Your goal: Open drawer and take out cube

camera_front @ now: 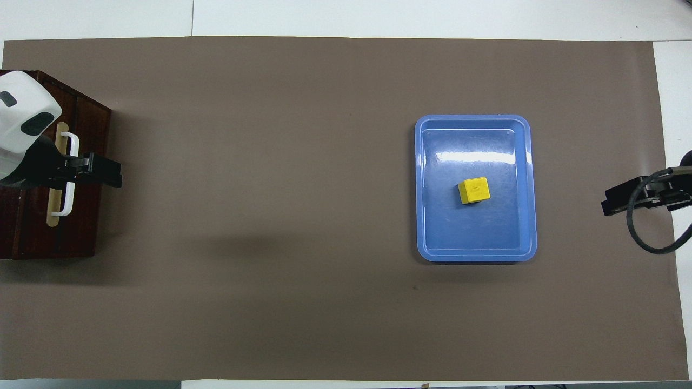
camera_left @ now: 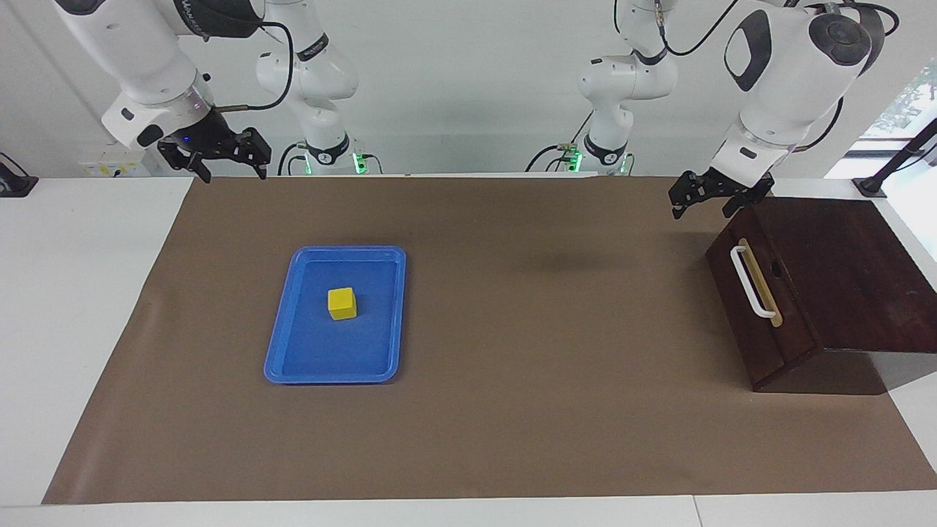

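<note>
Facing view: brown paper-covered worktop (camera_left: 512,410). Dark brown wooden drawer (camera_left: 761,307) shut, at left arm's end. Small yellow cube (camera_left: 342,303) in flat blue plastic tray (camera_left: 282,351). Left gripper (camera_left: 706,196), right gripper (camera_left: 219,157) raised, fingers spread, empty.

Overhead view: left gripper (camera_front: 102,173) over white bar handle (camera_front: 69,173). Risk: fingers may slip off thin handle. No legible writing.

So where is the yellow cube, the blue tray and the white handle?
yellow cube (camera_left: 342,303): facing view, on its front face.
blue tray (camera_left: 291,369): facing view, on the bare floor near a corner.
white handle (camera_left: 747,280): facing view, on the middle of the bar.
</note>
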